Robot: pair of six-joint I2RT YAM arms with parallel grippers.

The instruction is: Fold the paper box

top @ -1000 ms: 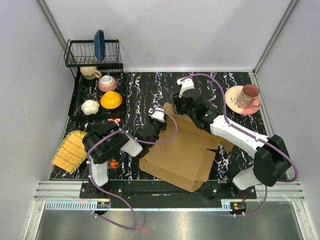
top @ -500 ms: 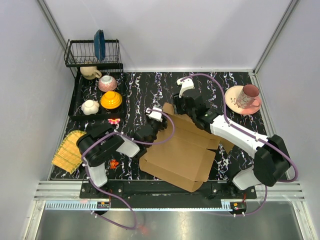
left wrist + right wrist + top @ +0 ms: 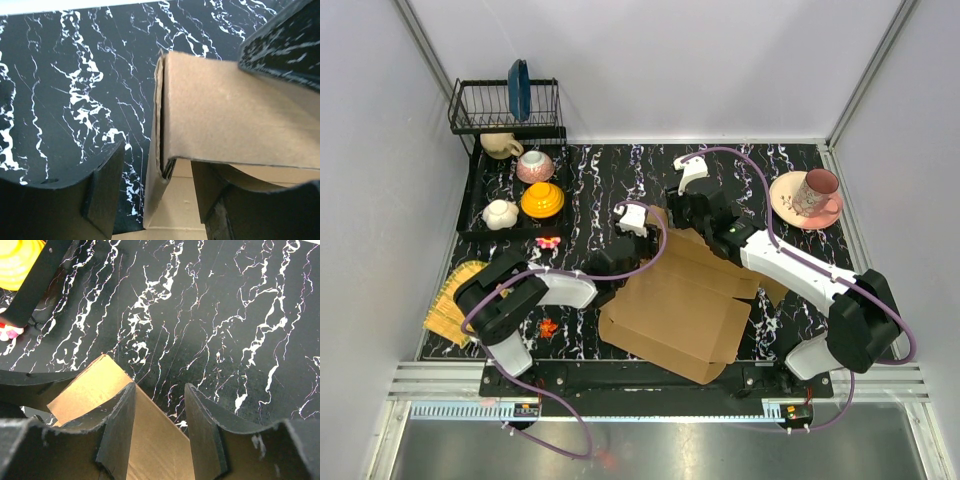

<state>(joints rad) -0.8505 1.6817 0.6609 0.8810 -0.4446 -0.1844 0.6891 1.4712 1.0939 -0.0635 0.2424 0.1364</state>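
Note:
The paper box (image 3: 680, 310) is a brown cardboard sheet, partly folded, with raised sides, in the middle of the black marble table. My left gripper (image 3: 620, 262) stands at the sheet's left edge. In the left wrist view a raised, doubled cardboard edge (image 3: 161, 150) stands between the spread fingers (image 3: 102, 192) of the left gripper (image 3: 157, 195), with a gap on each side. My right gripper (image 3: 680, 222) rests over the sheet's far flap. In the right wrist view the right gripper (image 3: 160, 435) is open, and the flap (image 3: 150, 445) runs under and between its fingers (image 3: 119, 432).
A dish rack (image 3: 470, 100) holding a blue plate (image 3: 518, 90) stands at the back left. In front of it is a tray with cups and bowls (image 3: 542, 200). A pink cup on a saucer (image 3: 815, 192) sits at the back right. A woven yellow mat (image 3: 455, 300) lies at the left edge.
My left gripper has opened, letting go of the cardboard edge, and its elbow has swung out to the left. The right arm has not moved.

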